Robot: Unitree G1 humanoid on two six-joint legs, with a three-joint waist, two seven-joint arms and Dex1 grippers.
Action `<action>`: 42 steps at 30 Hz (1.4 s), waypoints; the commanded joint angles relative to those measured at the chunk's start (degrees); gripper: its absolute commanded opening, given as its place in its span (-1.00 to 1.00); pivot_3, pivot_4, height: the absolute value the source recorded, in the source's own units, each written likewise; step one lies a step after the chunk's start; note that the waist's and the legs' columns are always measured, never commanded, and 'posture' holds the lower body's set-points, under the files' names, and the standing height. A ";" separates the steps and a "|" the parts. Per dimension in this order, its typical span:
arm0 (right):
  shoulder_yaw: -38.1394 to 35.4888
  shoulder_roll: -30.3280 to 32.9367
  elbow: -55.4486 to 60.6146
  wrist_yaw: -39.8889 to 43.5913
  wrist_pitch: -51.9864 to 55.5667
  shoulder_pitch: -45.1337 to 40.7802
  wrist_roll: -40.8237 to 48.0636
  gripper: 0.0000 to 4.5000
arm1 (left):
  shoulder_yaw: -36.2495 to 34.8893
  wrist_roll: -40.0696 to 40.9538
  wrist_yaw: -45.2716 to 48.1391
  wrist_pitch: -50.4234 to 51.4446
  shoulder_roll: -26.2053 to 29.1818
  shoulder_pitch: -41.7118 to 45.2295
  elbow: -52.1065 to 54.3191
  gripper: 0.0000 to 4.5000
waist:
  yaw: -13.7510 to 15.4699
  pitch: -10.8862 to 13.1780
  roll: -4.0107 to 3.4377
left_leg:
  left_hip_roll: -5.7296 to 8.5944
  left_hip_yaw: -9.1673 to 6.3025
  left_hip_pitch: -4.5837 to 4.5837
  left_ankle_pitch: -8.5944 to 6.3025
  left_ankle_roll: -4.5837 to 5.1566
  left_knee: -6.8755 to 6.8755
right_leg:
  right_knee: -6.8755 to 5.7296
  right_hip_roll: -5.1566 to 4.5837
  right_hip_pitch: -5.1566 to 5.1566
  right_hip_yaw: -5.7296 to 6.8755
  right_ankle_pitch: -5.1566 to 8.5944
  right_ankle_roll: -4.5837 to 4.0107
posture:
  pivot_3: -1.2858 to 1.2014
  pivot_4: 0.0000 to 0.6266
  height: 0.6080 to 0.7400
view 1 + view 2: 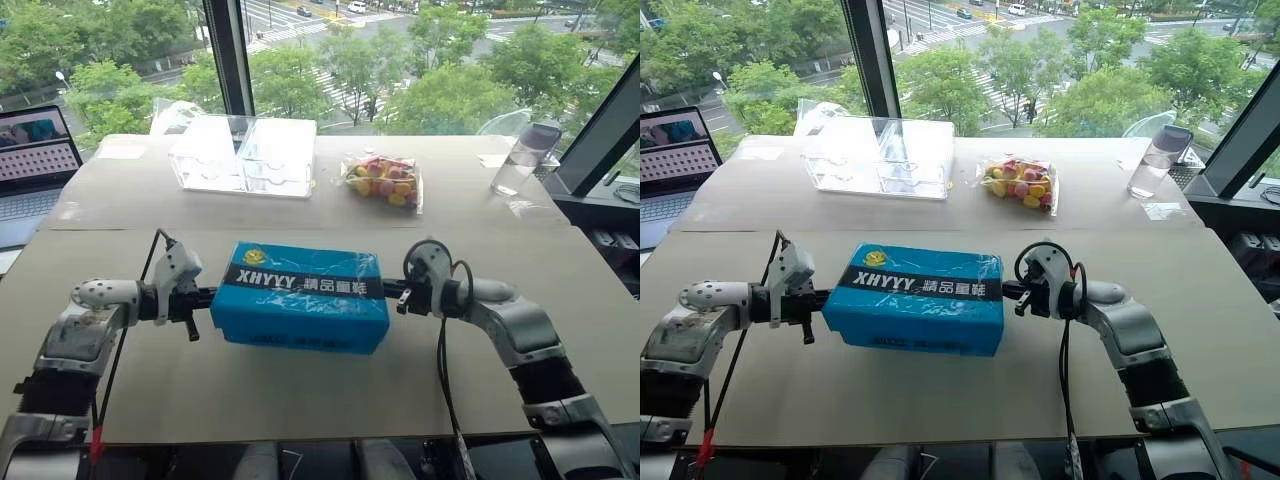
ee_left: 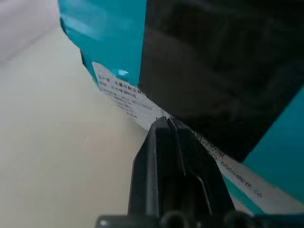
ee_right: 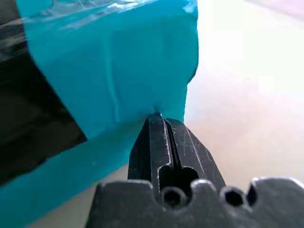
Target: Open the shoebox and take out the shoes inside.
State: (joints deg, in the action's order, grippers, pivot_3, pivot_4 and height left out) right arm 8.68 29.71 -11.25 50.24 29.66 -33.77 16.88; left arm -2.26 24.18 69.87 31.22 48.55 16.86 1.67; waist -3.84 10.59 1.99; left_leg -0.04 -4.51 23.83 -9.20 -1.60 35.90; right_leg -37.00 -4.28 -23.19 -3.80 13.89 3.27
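Your left gripper and right gripper, both pinched together, press each end of the shoebox; its lid reads "XHYYY".

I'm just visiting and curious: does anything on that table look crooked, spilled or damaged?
Nothing spilled or broken. The shoebox sits slightly askew to the table edge, lid closed, with its glossy wrap a little wrinkled. Both shut end effectors, left and right, press against its opposite short ends.

Bare table before shoebox
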 commanded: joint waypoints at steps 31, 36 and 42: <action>4.92 9.20 8.16 21.73 1.14 2.38 -3.34 -1.00 | -19.13 0.50 -3.27 1.02 14.60 -11.63 8.73 -0.89 | 1.17 0.09 -0.13 | -0.86 0.16 -0.24 -0.07 -0.12 -0.46 | -0.03 0.87 -0.30 -0.13 0.03 -0.68 | 0.03 -0.52 1.00; 3.51 13.45 14.31 28.01 5.58 3.54 2.80 -1.00 | -30.77 12.43 3.30 12.69 20.95 -8.57 10.06 -0.28 | 1.10 0.12 -0.13 | -0.89 0.22 0.01 -0.07 -0.12 -0.46 | -0.10 0.87 -0.63 -0.14 0.04 -0.69 | 0.03 -0.52 1.00; 5.59 11.36 17.65 29.58 8.27 1.69 6.52 -1.00 | -30.38 24.01 -0.51 21.03 24.82 4.90 12.34 0.66 | 1.13 0.15 -0.13 | -0.92 0.29 0.21 -0.07 -0.12 -0.46 | -0.14 0.89 -0.88 -0.15 0.03 -0.69 | 0.03 -0.52 1.00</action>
State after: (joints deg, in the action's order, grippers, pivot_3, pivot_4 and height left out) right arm 14.12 42.52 3.58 79.79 36.92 -30.32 21.50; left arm -32.71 42.03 71.41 49.30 71.79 16.29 11.27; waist -2.70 10.74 1.86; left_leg -0.97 -4.23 24.06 -9.27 -1.72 35.47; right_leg -37.16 -3.36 -24.08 -3.94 13.91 2.58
